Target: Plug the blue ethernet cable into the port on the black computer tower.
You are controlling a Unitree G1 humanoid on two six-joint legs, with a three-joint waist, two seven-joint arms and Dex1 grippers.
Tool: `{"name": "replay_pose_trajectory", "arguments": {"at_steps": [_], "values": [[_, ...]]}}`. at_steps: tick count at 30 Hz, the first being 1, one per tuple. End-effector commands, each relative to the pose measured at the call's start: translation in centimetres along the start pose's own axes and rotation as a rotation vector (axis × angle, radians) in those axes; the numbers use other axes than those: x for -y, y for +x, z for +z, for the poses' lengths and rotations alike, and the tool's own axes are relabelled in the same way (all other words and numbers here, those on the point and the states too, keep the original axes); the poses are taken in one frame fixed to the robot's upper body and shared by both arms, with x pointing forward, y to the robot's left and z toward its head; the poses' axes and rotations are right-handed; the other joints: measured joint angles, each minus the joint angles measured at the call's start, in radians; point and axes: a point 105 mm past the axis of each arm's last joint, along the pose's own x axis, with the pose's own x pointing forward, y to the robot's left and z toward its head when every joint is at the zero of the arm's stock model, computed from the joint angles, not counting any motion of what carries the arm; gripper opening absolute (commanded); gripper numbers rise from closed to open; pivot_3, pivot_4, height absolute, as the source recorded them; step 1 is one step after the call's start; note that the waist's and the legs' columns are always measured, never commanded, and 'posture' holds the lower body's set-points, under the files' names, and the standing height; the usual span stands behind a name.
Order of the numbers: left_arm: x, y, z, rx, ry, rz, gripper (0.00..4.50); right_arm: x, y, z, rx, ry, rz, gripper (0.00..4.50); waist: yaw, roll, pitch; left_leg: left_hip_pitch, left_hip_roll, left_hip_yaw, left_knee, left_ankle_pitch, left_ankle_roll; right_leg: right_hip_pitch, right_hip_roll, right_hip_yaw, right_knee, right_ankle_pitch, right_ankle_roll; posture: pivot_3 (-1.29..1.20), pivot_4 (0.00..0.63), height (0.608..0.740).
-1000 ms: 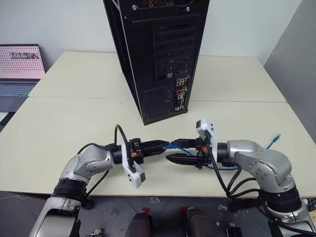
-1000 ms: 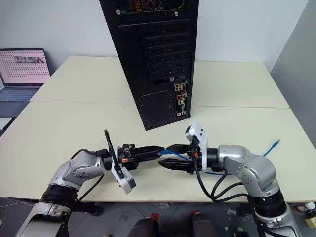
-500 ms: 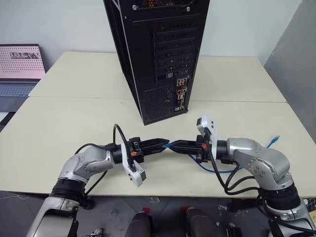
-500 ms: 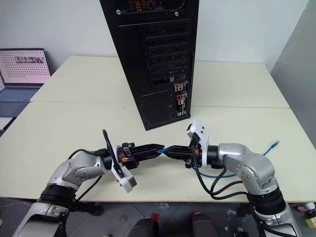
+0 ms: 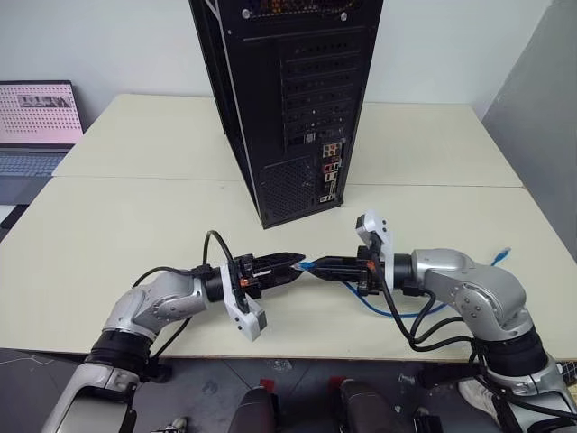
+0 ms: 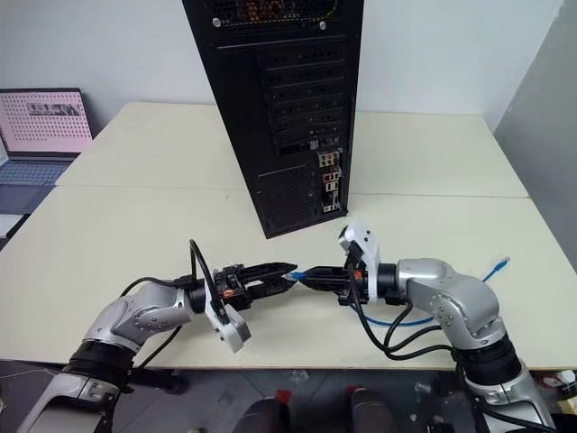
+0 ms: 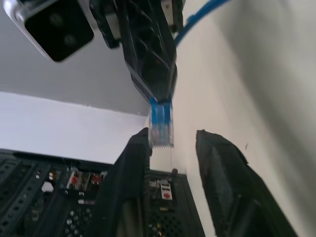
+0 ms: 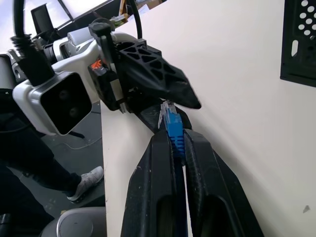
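Blue ethernet cable (image 8: 174,129) plug clamped by right gripper (image 5: 317,267) mid-frame; left gripper (image 7: 173,148) parted, having released it.

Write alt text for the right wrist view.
The right hand is shut on the blue cable just behind its plug. The open left hand meets the plug from the far side, above a cream table, with the tower at the edge.

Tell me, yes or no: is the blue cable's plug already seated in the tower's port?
No: the blue ethernet cable plug is pinched in the right gripper above the table, well short of the black computer tower.
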Motion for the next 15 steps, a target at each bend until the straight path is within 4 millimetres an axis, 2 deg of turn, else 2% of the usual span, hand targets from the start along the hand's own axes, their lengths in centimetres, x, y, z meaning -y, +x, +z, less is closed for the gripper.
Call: {"name": "replay_pose_trajectory", "arguments": {"at_steps": [1,3,6,7,9,12,15], "values": [[-0.3,-0.5,-0.2,-0.048,-0.117,0.048,2.7,0.0,-0.5,1.2,0.029,-0.048,-0.012,0.0,-0.001,0.0,0.0,0.0,0.0,0.0,0.0,0.0,0.0,0.0,0.0,0.0,0.0,0.0,0.0,0.0,0.15,0.74],[-0.5,-0.7,-0.4,-0.092,-0.222,0.075,3.09,0.3,-0.8,1.2,0.026,-0.069,-0.05,0.0,0.0,0.0,0.0,0.0,0.0,0.0,0.0,0.0,0.0,0.0,0.0,-0.001,0.0,0.0,0.0,0.0,0.15,0.74],[-0.3,-0.8,-1.1,-0.199,-0.561,0.134,3.72,1.3,-1.6,1.6,0.042,-0.135,-0.169,0.0,-0.001,0.0,0.0,-0.001,0.0,-0.001,0.0,0.0,0.0,0.0,-0.001,-0.001,0.0,0.0,0.0,0.0,0.15,0.74],[-0.9,-0.5,-1.2,-0.225,-0.687,0.205,3.91,1.7,-1.9,1.9,0.071,-0.155,-0.229,0.0,-0.001,0.0,0.0,-0.001,0.0,-0.001,0.0,0.0,0.0,0.0,-0.001,-0.001,0.0,0.0,0.0,0.0,0.15,0.74],[-1.5,0.1,-1.0,-0.249,-0.841,0.273,3.91,2.0,-2.2,2.3,0.105,-0.17,-0.305,0.0,-0.001,0.0,0.0,-0.001,0.0,-0.002,0.0,0.0,0.0,0.0,-0.001,-0.001,0.0,0.0,0.0,0.0,0.15,0.74],[-2.5,0.7,-1.1,-0.32,-0.921,0.361,3.91,2.8,-1.9,2.7,0.156,-0.191,-0.479,0.0,0.0,0.0,0.0,-0.002,-0.001,-0.004,0.001,0.0,0.0,0.0,-0.002,-0.003,0.0,0.0,0.0,0.0,0.15,0.74],[-3.5,0.5,-2.1,-0.42,-0.974,0.475,3.91,3.9,-1.6,3.4,0.206,-0.222,-0.658,0.0,-0.003,0.001,-0.001,-0.001,0.0,-0.005,0.001,0.0,0.0,0.001,0.001,-0.002,0.001,0.0,0.0,0.0,0.15,0.74]]}}
